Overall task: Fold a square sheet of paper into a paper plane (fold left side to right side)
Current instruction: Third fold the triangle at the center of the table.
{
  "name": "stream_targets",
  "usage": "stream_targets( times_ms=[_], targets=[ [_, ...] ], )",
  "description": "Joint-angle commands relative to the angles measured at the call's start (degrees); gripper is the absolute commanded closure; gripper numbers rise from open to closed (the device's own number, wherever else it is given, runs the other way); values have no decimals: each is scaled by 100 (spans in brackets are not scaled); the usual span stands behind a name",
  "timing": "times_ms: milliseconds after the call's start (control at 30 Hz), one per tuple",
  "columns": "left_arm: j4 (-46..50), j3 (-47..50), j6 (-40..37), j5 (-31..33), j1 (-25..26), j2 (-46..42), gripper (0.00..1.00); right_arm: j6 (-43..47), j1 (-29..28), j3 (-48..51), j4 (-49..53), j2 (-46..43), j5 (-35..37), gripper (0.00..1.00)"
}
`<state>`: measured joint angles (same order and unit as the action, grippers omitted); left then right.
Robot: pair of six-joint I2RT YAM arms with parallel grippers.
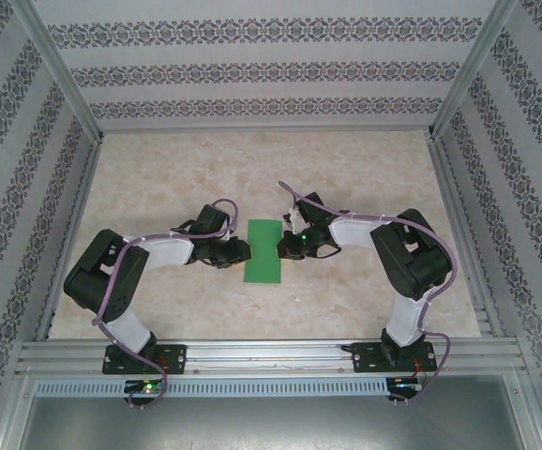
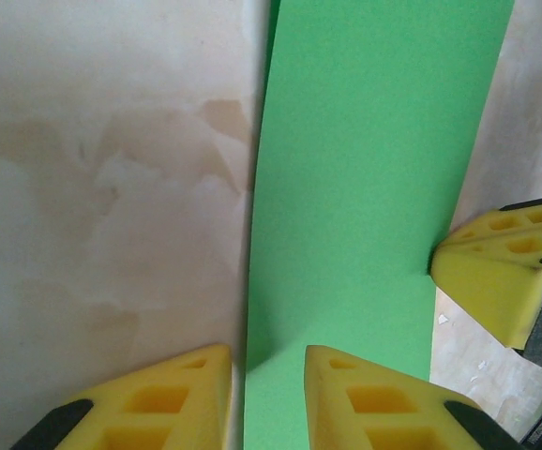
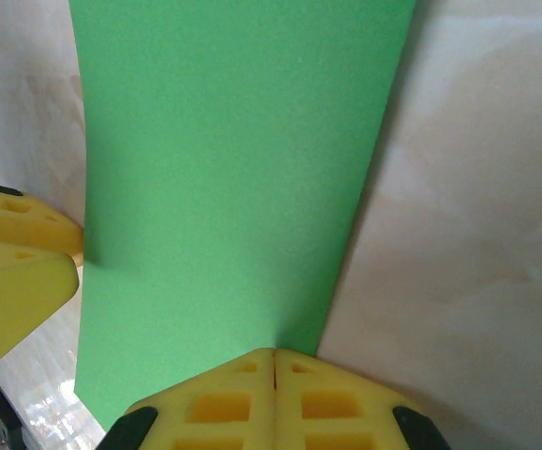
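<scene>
Where the left gripper (image 2: pixel 269 398) sat closest to its own wrist camera, its two yellow fingers (image 2: pixel 163 403) stood apart with a clear gap between them. The left long edge of the square sheet of paper (image 2: pixel 374 187) ran up through that gap. One finger therefore lay beside the sheet over bare table (image 2: pixel 93 187), and the other sat over the green. The sheet, folded to a narrow rectangle, lay on the table and stretched away from those fingertips.

Across its width, the right gripper (image 3: pixel 274 375) held its two fingers (image 3: pixel 224 408) pressed together with the seam closed. Their joint tip met the sheet's right long edge and overlapped the green slightly. Whether any paper was nipped in the seam could not be told.

Seen from above, the sheet lay in the middle of the table, directly between the two grippers and close against both. The patterned walls (image 1: pixel 252 70) stood beyond it.

Counted, there were one green sheet, two arms (image 1: pixel 163 251), two grippers, and two fingers on each.
</scene>
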<state>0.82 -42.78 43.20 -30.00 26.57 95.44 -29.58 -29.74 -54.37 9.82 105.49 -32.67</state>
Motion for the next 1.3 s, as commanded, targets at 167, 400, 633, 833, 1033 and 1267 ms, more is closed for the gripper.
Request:
stream_targets(
  times_ms=[167, 400, 633, 833, 1033, 1267],
  targets=[
    [-435, 34, 337, -165, 126, 19, 75, 137, 68, 124, 81, 164, 234, 100],
    [-494, 104, 402, -104, 126, -57, 75, 127, 73, 111, 72, 165, 226, 100],
    [-395, 191, 430, -121, 131, -145, 78, 122, 82, 111, 78, 125, 230, 100],
    [-444, 382, 582, -113, 174, -219, 78, 111, 85, 85, 82, 129, 226, 100],
    [-705, 466, 724, -147, 202, -166, 84, 111, 83, 67, 59, 125, 174, 100],
    [-1085, 632, 1105, -74, 212, -343, 96, 191, 156, 117, -204, -163, 120, 99]
  ],
)
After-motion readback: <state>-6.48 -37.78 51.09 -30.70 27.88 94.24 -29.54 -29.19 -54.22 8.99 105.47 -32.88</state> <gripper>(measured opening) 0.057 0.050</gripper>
